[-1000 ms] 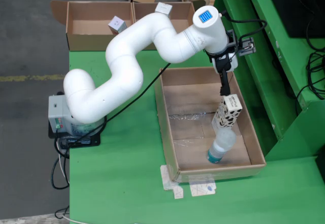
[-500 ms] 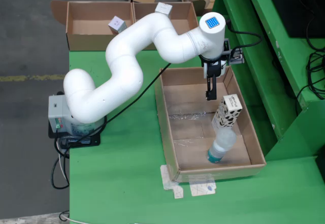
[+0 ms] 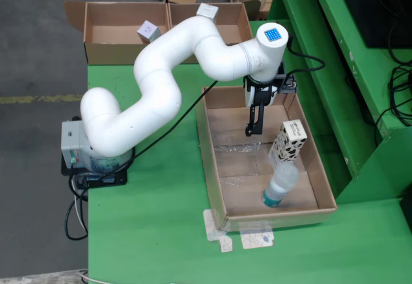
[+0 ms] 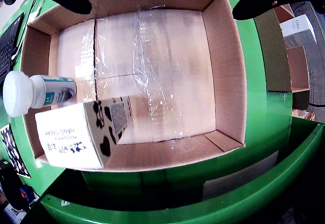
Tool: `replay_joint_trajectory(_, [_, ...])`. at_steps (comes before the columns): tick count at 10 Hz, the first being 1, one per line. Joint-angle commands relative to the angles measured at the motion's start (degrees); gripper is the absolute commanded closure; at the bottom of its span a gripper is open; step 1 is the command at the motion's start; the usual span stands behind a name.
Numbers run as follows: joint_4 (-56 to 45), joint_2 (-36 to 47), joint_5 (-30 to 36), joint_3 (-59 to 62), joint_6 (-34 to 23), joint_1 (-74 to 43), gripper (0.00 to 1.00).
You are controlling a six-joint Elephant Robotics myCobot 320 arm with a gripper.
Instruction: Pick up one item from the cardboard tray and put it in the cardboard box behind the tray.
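Overhead view: gripper (image 3: 253, 128), fingers spread and empty, hangs inside cardboard tray (image 3: 212, 155); carton (image 3: 288, 141) and bottle (image 3: 280, 184) stand apart.

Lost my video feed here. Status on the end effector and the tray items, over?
End effector open, empty, hanging over tray. Carton upright, bottle beside it, both untouched. Nothing in the way.

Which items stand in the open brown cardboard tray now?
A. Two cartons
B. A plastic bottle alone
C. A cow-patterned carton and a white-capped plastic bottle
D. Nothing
C: the view from above shows the black-and-white cow-patterned carton and the clear white-capped plastic bottle inside the brown cardboard tray, with the open black hand empty.
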Motion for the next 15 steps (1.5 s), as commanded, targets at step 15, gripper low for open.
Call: replay_joint_trajectory(15, [34.4,-10.6,-12.8,1.4,-2.6,-6.9,0.00])
